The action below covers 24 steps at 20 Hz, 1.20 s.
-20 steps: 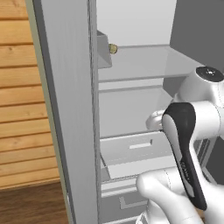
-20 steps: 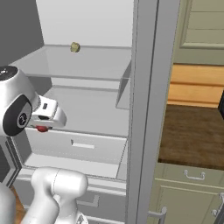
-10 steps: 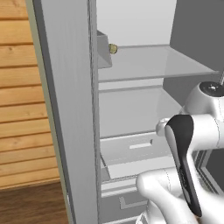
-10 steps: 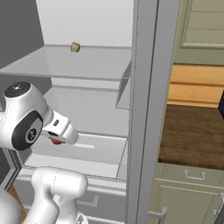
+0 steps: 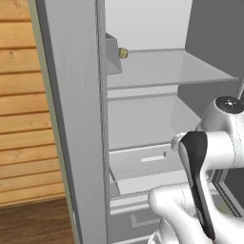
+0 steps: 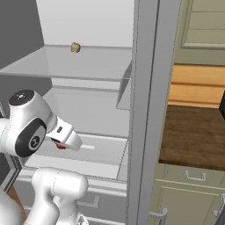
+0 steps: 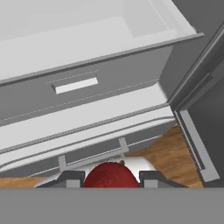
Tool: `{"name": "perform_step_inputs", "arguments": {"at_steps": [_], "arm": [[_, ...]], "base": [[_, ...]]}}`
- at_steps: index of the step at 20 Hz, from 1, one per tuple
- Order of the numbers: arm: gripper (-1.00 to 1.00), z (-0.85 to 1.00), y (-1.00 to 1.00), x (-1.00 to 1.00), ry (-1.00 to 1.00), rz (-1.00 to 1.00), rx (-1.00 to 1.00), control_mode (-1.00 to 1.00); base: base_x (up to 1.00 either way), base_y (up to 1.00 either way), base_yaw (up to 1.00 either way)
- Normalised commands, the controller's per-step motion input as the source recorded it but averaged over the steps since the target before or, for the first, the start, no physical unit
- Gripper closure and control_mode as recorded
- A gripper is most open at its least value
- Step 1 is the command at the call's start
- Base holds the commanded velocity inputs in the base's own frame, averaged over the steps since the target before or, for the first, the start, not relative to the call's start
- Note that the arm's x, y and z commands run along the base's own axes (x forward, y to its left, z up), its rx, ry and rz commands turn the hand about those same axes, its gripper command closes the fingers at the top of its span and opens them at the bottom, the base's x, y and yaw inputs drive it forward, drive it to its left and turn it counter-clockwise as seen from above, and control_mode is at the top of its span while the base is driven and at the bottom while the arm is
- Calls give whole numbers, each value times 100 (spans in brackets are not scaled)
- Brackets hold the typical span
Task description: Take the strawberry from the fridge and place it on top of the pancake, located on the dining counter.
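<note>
My gripper [image 7: 110, 177] is shut on the strawberry [image 7: 109, 174], a small dark-red berry wedged between the two dark fingertips [image 7: 72, 178]. From the right base view, the strawberry [image 6: 60, 146] peeks out red under my white hand, in front of the lower drawer [image 6: 94, 154] of the fridge [image 6: 148, 110]. The fridge [image 5: 76, 119] stands open, with its pale shelves [image 5: 167, 66] nearly bare. The hand view looks down on the drawer front [image 7: 87, 100] and the wooden floor [image 7: 164, 153]. The pancake and the dining counter are out of view.
A small yellowish-tan lump [image 5: 123, 53] [image 6: 75, 47] sits at the back of the upper shelf. Right of the fridge runs a dark-brown countertop [image 6: 193, 132] over pale green drawers [image 6: 189, 193]. A light wooden wall [image 5: 24, 95] lies left of it.
My hand has come down and back from shelf height to the front of the lower drawer, with the strawberry still gripped. The lump on the upper shelf has not moved.
</note>
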Motion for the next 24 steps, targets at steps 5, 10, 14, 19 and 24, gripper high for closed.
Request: {"name": "perform_step_inputs", "arguments": {"at_steps": [5,10,14,19,24], "arm": [[100,0,0,7,0,20,0,-100],[100,0,11,0,0,6,0,-100],[100,0,18,0,0,0,0,-100],[100,0,0,0,0,0,0,100],[100,0,0,0,0,0,0,100]], "base": [[0,0,0],[0,0,0],[0,0,0],[-3,9,3],[-32,5,7]]}}
